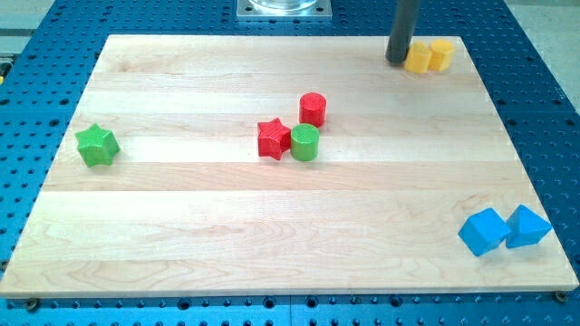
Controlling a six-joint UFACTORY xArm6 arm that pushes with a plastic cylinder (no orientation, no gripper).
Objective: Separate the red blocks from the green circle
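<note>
A green circle (pixel 304 143) stands near the board's middle. A red star (pixel 273 139) touches its left side. A red cylinder (pixel 313 109) stands just above the green circle, very close to it. My tip (pixel 397 61) is at the view's top right, far from these blocks, right next to the left yellow block (pixel 418 59).
A second yellow block (pixel 441 54) sits beside the first at the top right corner. A green star (pixel 97 146) lies at the left edge. Two blue blocks (pixel 483 231) (pixel 527 226) sit at the bottom right. The wooden board (pixel 181 226) lies on a blue perforated table.
</note>
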